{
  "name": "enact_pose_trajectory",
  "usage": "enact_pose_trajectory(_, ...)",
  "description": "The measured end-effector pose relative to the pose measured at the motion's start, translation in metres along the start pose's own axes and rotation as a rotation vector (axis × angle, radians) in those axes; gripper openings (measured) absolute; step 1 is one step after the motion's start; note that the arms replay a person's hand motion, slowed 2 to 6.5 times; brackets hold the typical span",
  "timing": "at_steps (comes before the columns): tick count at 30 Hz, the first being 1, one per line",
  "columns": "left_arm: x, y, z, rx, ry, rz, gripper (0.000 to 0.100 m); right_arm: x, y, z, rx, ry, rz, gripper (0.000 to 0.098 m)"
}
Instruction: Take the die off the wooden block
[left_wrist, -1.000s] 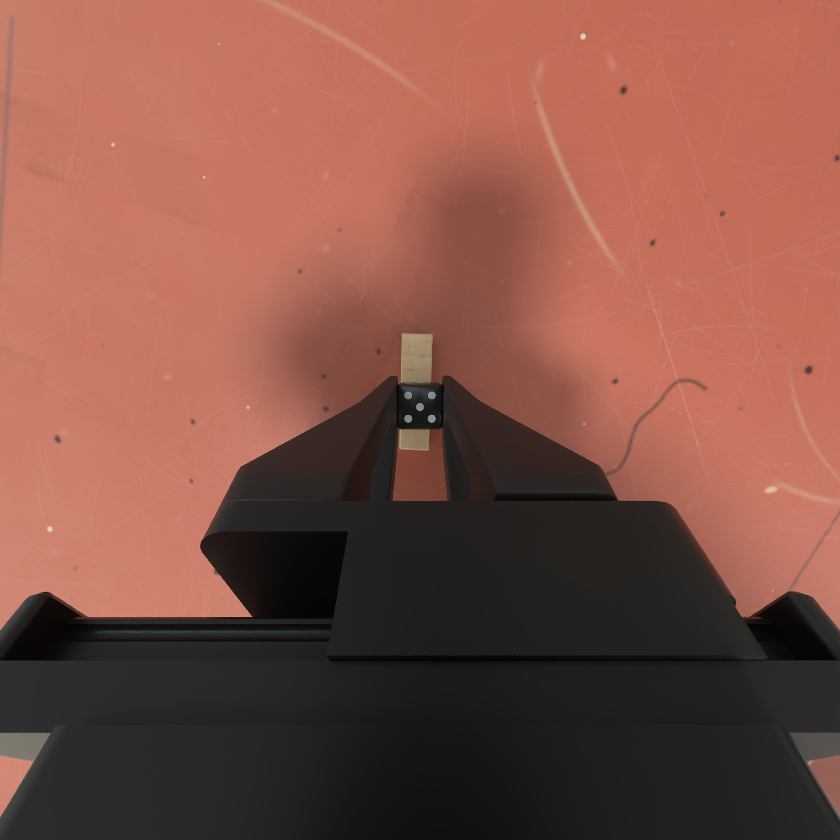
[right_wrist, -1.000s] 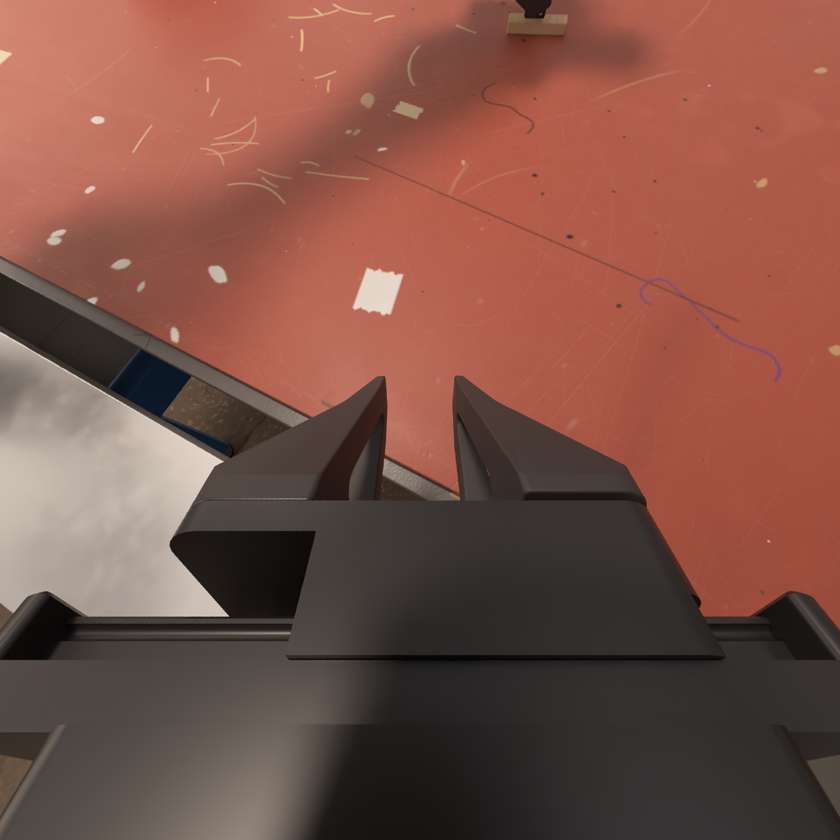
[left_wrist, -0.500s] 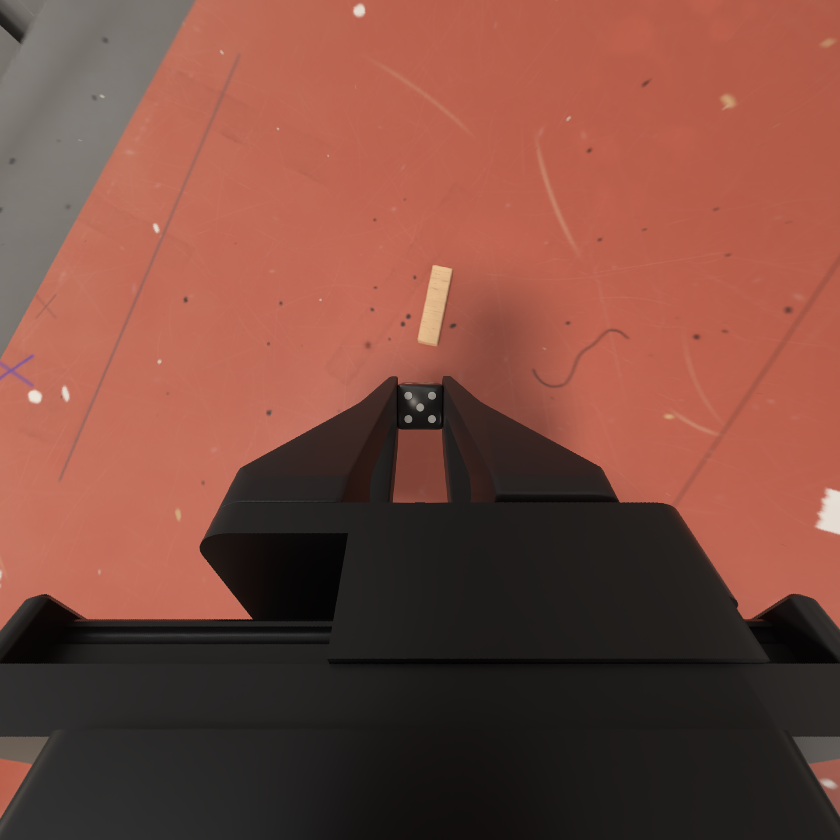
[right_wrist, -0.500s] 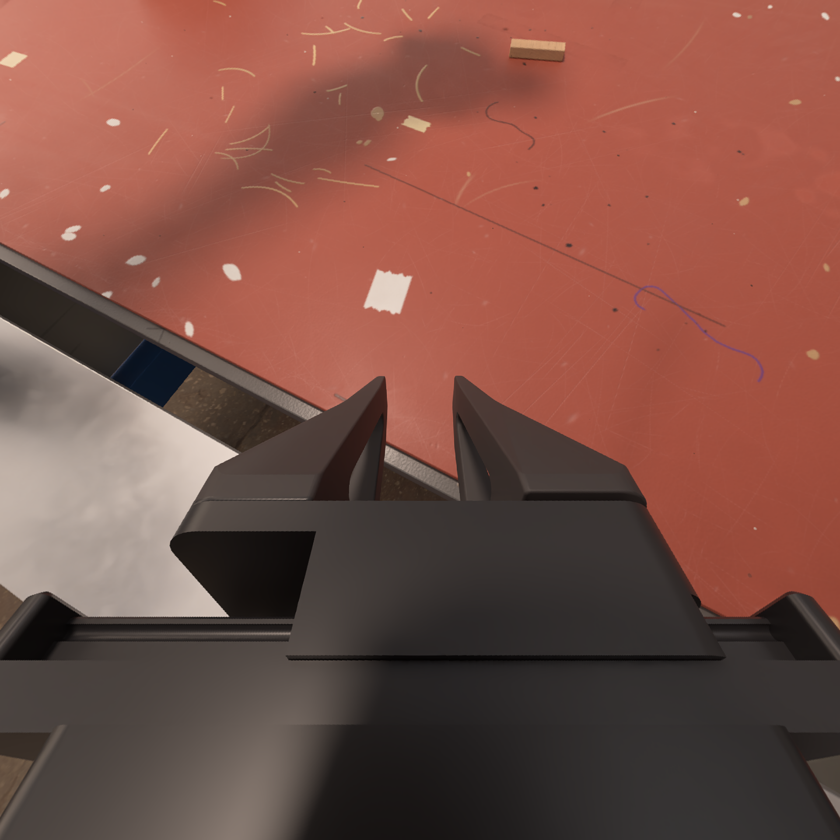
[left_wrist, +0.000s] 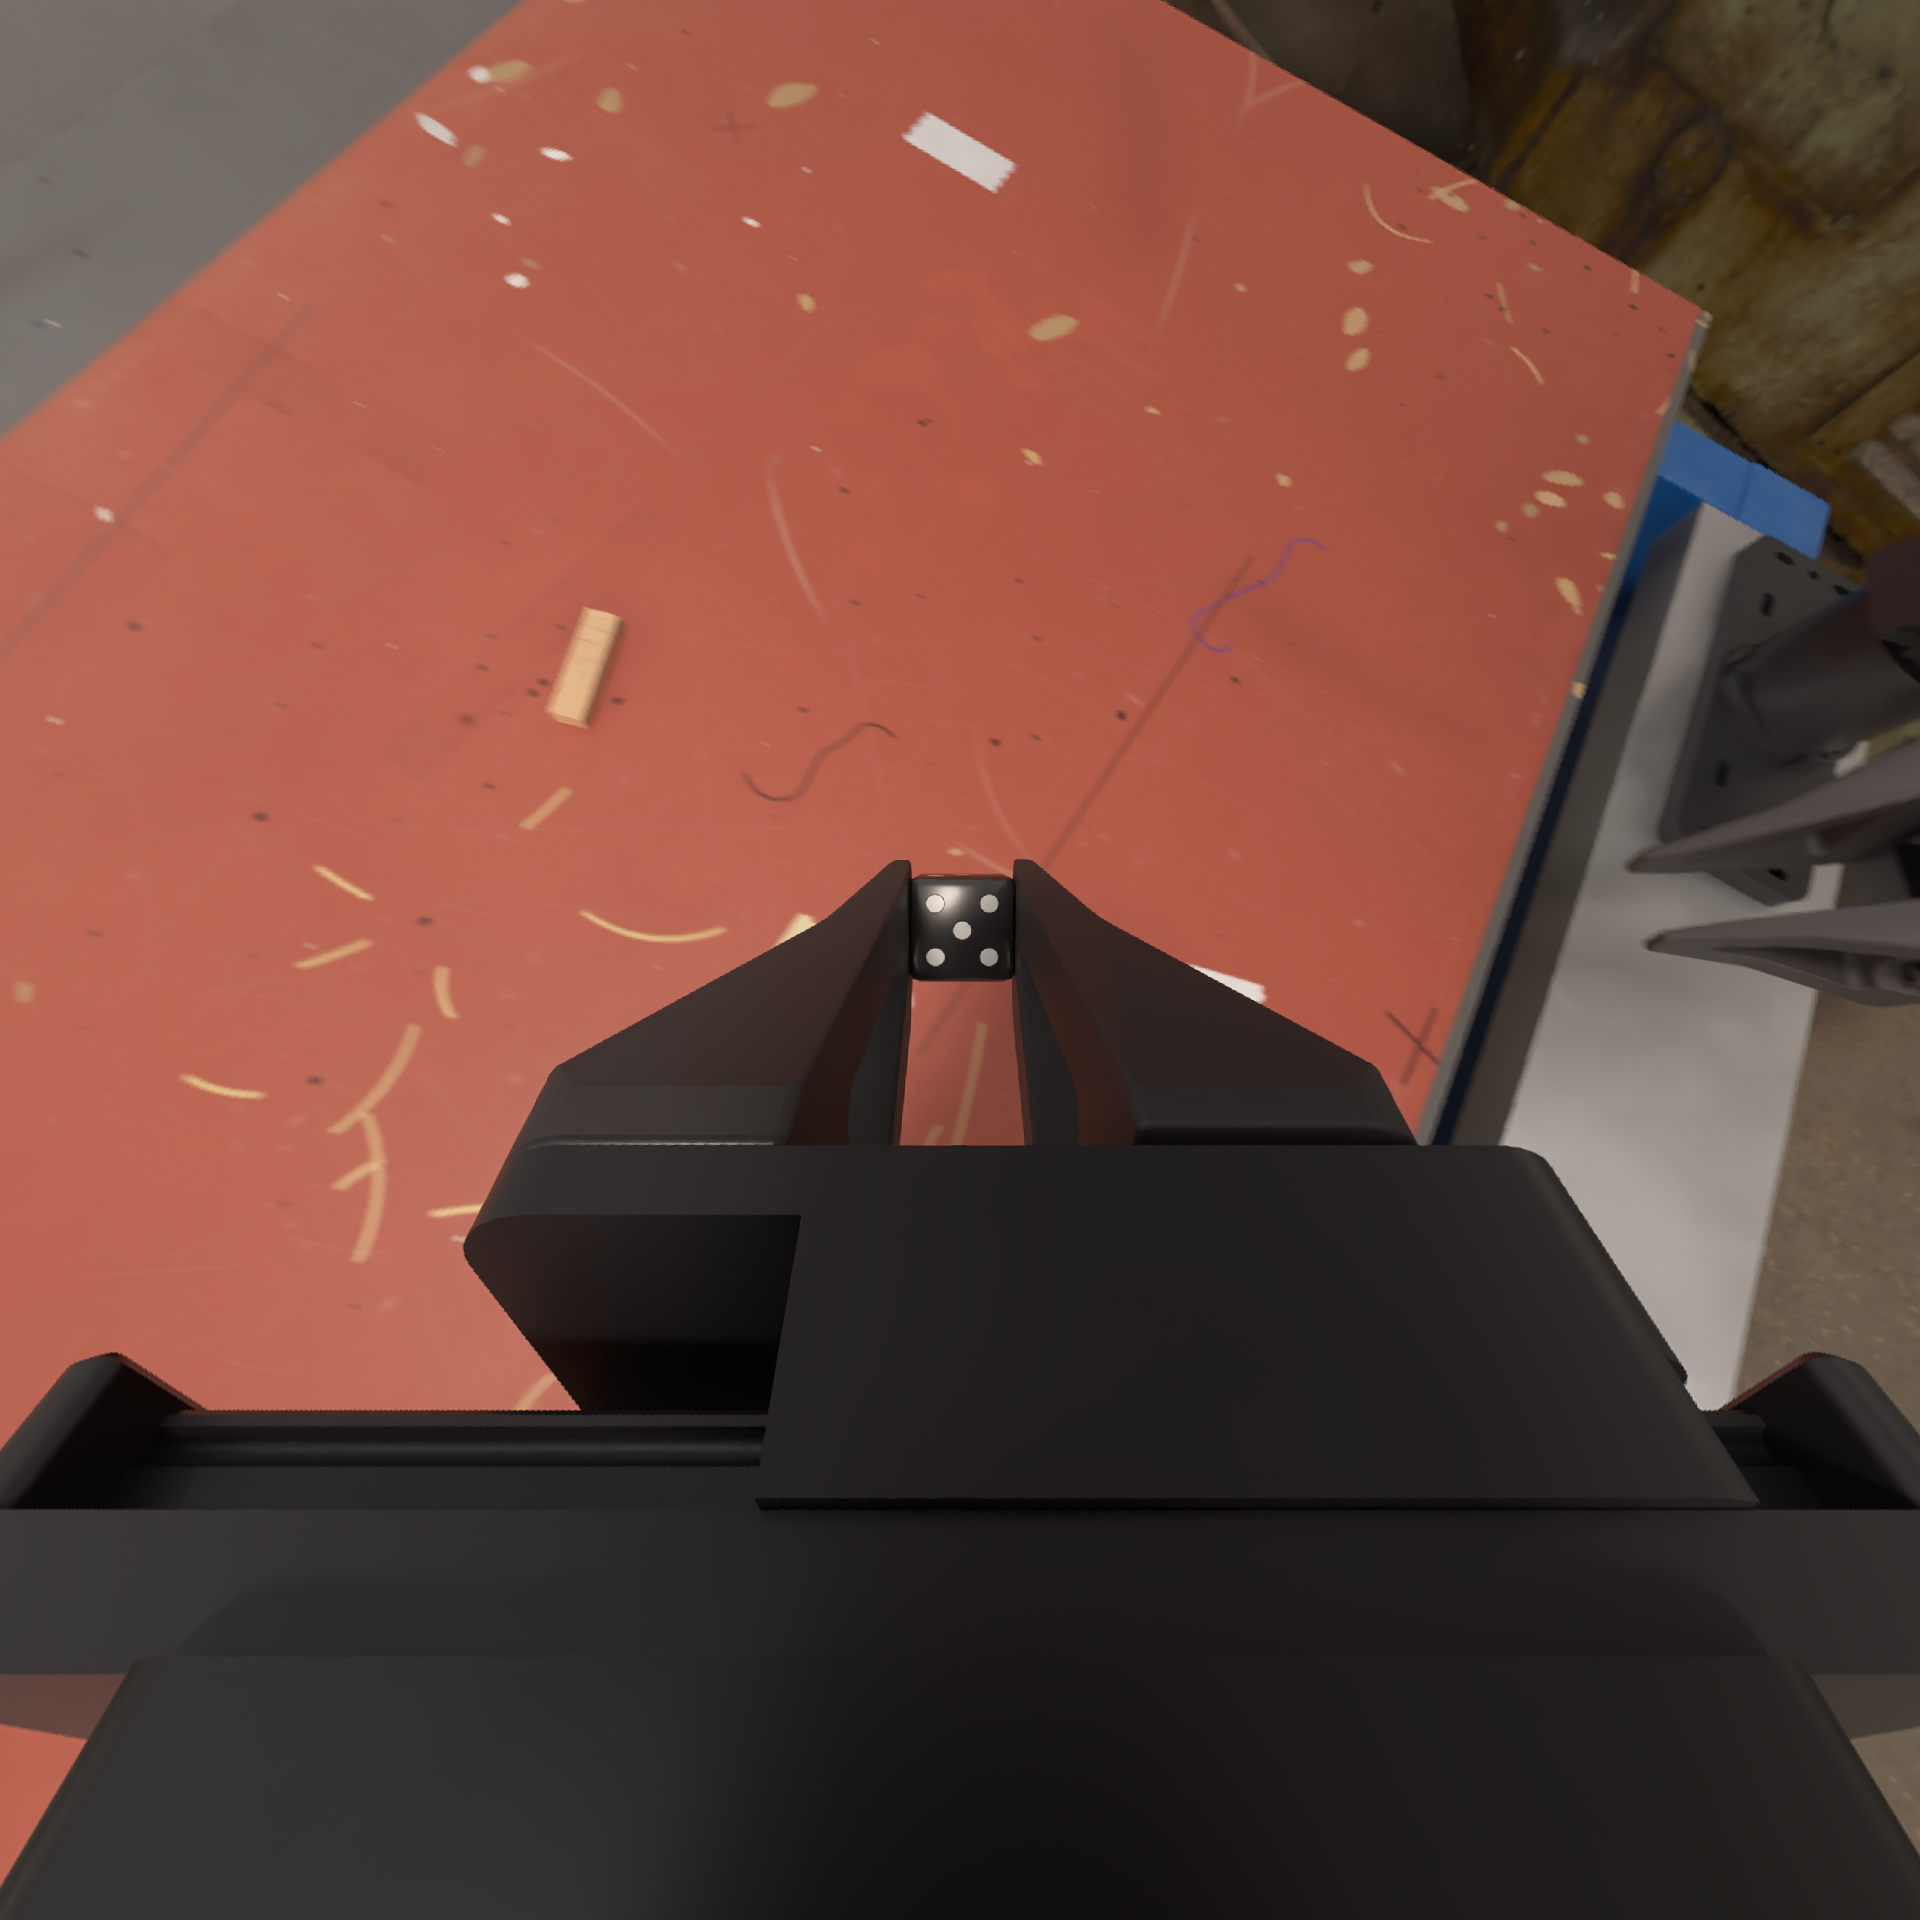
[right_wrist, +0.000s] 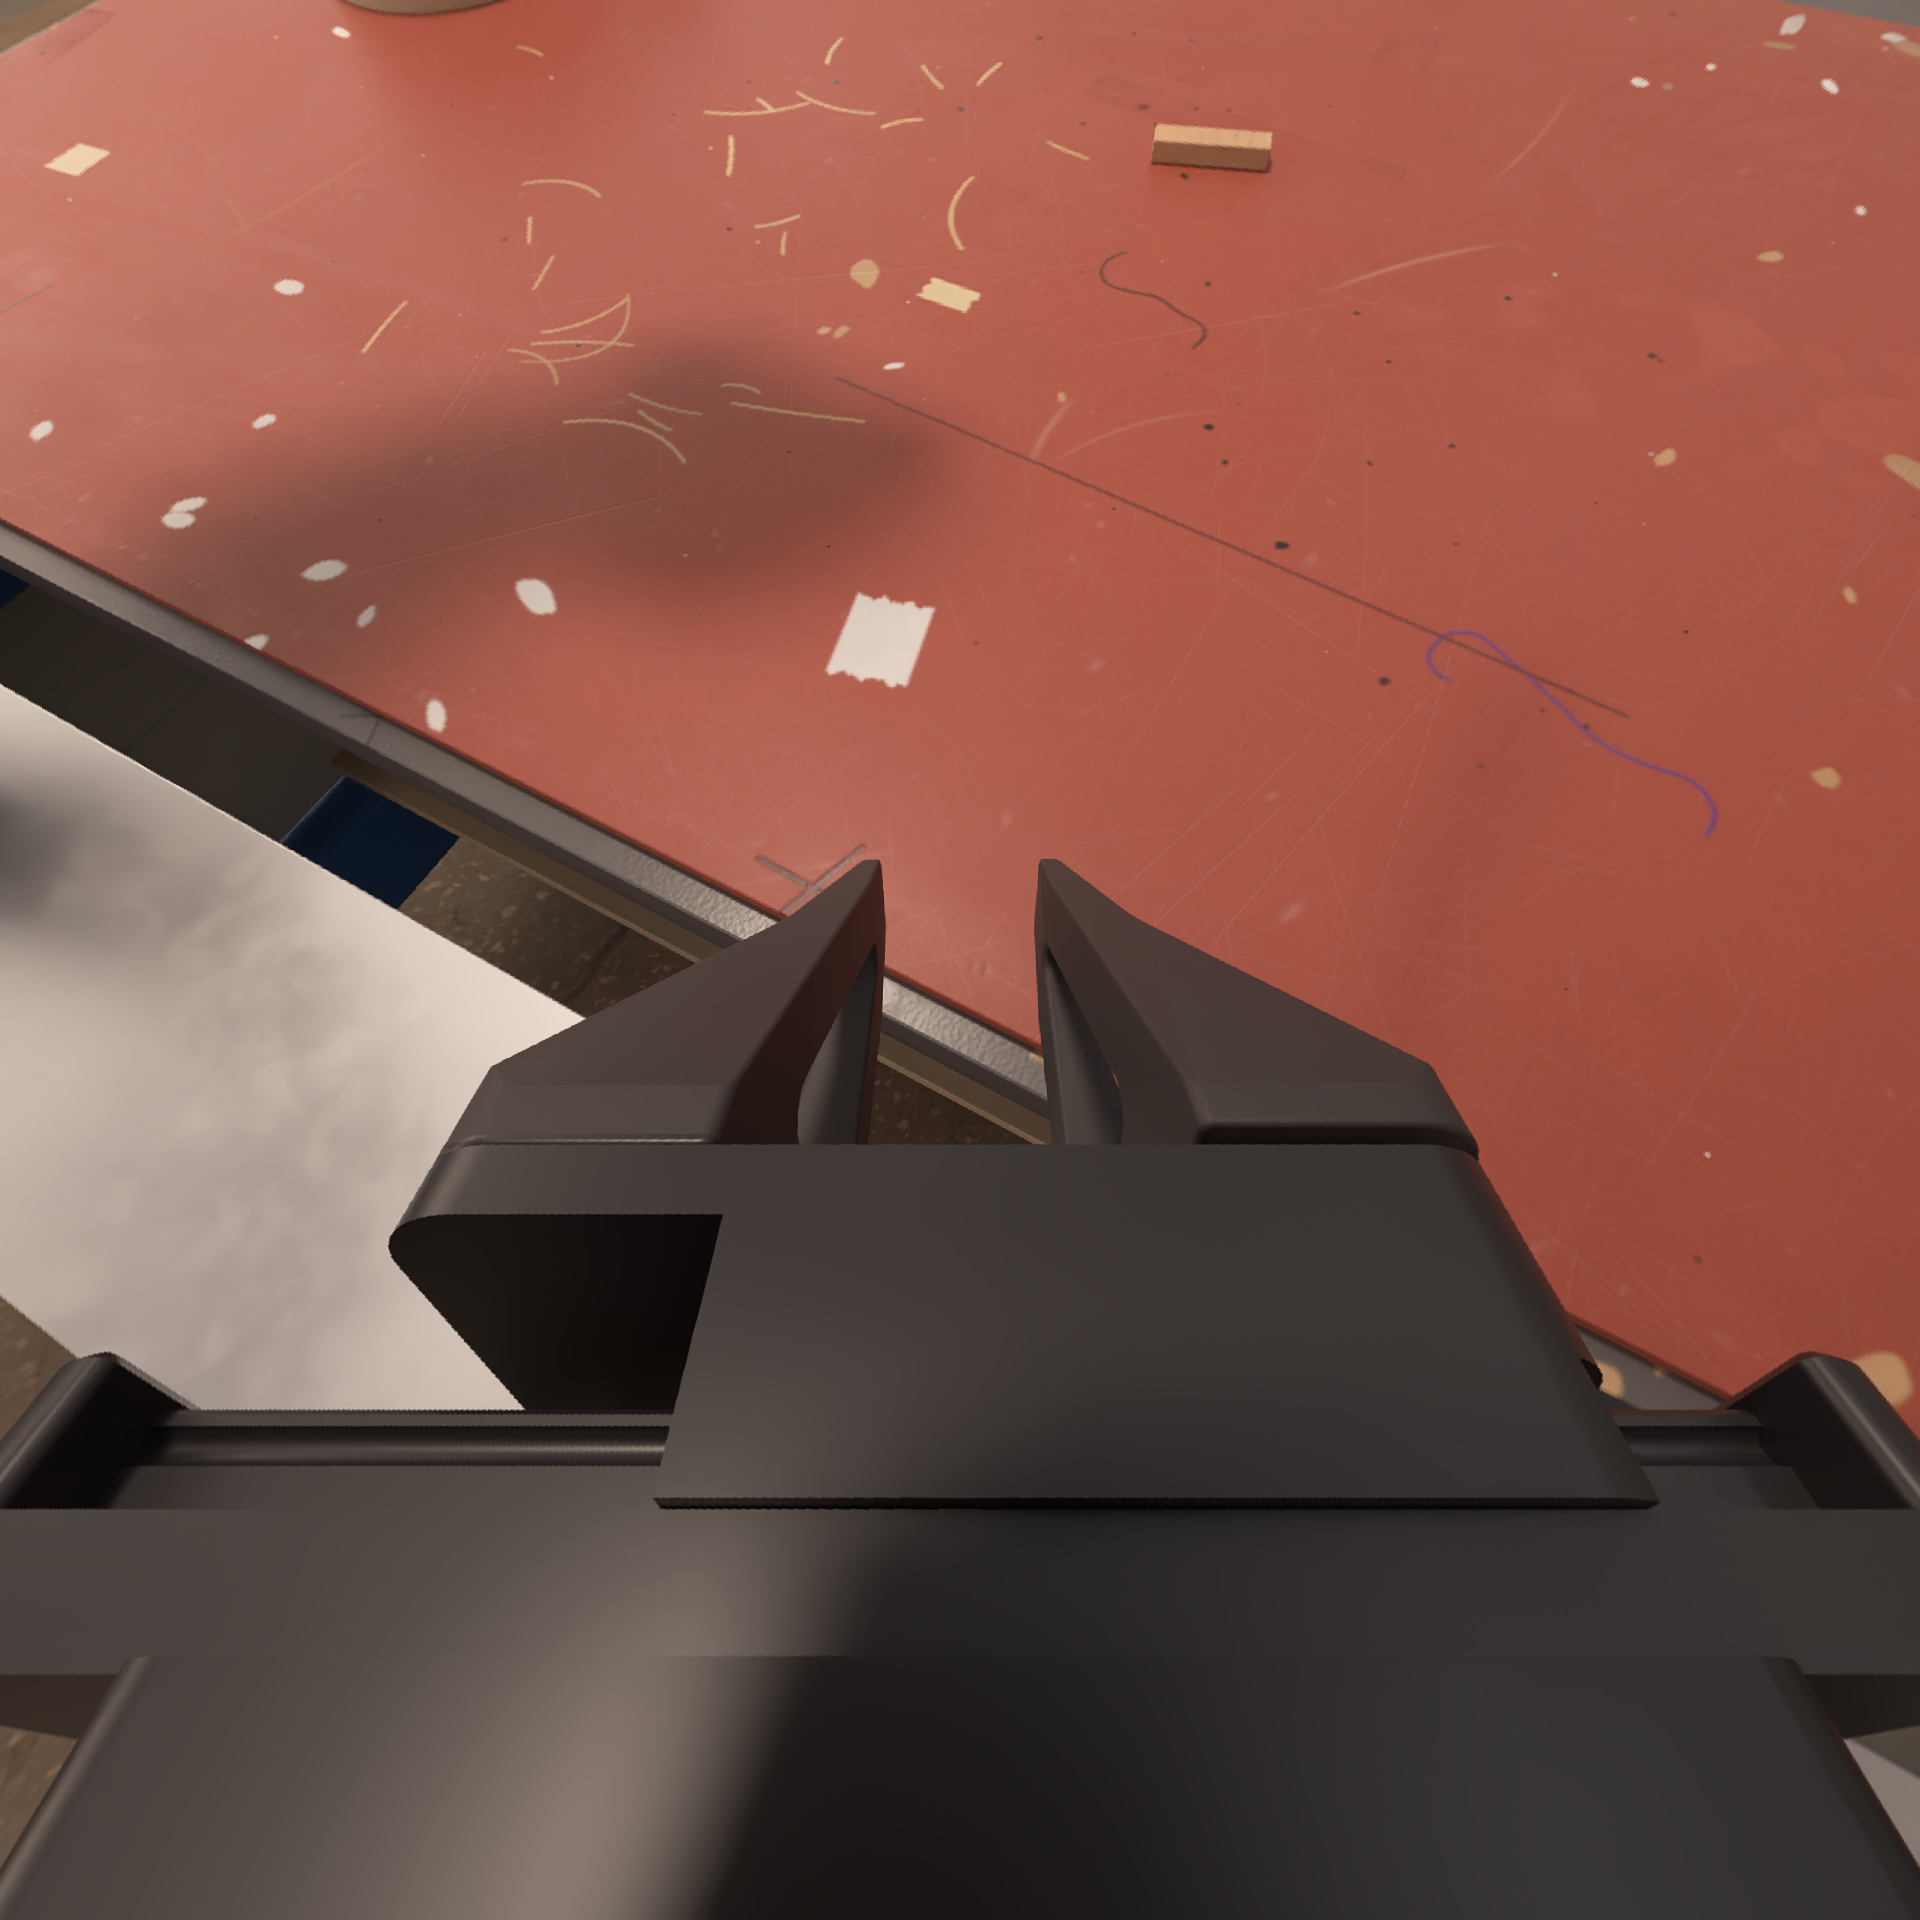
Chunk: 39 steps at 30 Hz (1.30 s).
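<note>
A: From the left wrist view we see the left gripper (left_wrist: 961, 914) pinching the die (left_wrist: 961, 939), a black cube with white pips, five of them facing us, held right at the fingertips above the red table (left_wrist: 1039, 416).

B: And the wooden block (left_wrist: 585, 667) lies flat on that table, well apart from the die, up and to the left of the fingers, with nothing on it.

A: Over in the right wrist view we get the block (right_wrist: 1210, 148) from a low angle, far off near the top of the frame, its long side towards us. We cannot find the die there at all.

B: What we do get there is the right gripper (right_wrist: 960, 883), jaws apart with nothing between them, hanging over the near edge of the table (right_wrist: 1351, 935).

A: The left wrist view catches that same right gripper (left_wrist: 1787, 904) off at the right border, but it is cut off by the frame, grey and partly blurred.

B: A white strip (right_wrist: 881, 640) lies on the red surface in the right wrist view. In the left one, we see a strip (left_wrist: 957, 152) far up the table, smeared, and another half hidden behind the right finger.

A: The die's other faces are covered by the fingers.
</note>
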<state>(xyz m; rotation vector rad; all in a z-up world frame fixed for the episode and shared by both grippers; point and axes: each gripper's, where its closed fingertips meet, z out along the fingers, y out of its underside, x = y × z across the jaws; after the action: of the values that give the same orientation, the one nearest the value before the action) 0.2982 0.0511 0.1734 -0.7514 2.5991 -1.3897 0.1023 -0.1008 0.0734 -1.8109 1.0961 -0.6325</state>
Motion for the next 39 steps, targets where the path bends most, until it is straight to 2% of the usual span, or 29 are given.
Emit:
enact_pose_trajectory(6, 0.061, 0.029, 0.009, -0.034, 0.028, -0.033, 0.016, 0.004, 0.004, -0.004, 0.018, -0.002, -0.002, 0.0246)
enact_pose_trajectory(11, 0.084, 0.063, 0.030, -0.111, -0.017, -0.055, 0.016, 0.005, 0.005, -0.009, 0.035, -0.014, 0.019, 0.0246)
enact_pose_trajectory(16, 0.087, 0.091, 0.049, -0.186, -0.083, -0.105, 0.016, 0.004, 0.009, -0.014, 0.051, -0.030, 0.028, 0.0247)
enact_pose_trajectory(22, 0.082, 0.110, 0.061, -0.237, -0.141, -0.178, 0.016, 0.003, 0.015, -0.019, 0.056, -0.039, 0.037, 0.0246)
enact_pose_trajectory(33, 0.071, 0.115, 0.072, -0.262, -0.246, -0.199, 0.016, 0.001, 0.007, -0.026, 0.065, -0.023, 0.018, 0.0248)
enact_pose_trajectory(39, 0.069, 0.112, 0.081, -0.272, -0.270, -0.208, 0.016, -0.005, 0.002, -0.032, 0.095, -0.041, 0.022, 0.0249)
